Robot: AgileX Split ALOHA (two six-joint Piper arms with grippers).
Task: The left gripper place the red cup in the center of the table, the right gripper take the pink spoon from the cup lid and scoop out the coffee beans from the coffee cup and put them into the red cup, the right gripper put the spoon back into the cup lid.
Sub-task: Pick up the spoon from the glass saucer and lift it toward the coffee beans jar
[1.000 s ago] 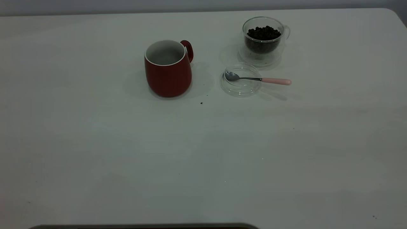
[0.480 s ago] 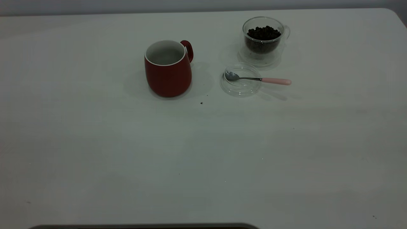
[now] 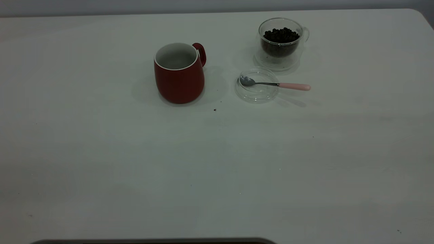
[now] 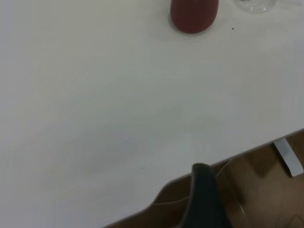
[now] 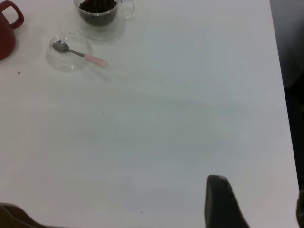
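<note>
The red cup [image 3: 179,79] stands upright on the white table [image 3: 217,162], left of centre at the back, handle to the far right. The clear coffee cup [image 3: 280,51] holds coffee beans [image 3: 281,35] at the back right. In front of it lies the cup lid [image 3: 256,95] with the pink spoon [image 3: 293,86], bowl on the lid, handle pointing right. Neither gripper shows in the exterior view. The left gripper [image 4: 204,204] hangs over the table's near edge, far from the red cup [image 4: 194,16]. The right gripper [image 5: 260,209] is open and empty, far from the spoon [image 5: 95,60].
A dark speck [image 3: 214,109] lies in front of the red cup. The left wrist view shows brown floor [image 4: 266,190] past the table edge, with a white strip [image 4: 289,156]. The right wrist view shows the table's side edge [image 5: 280,71].
</note>
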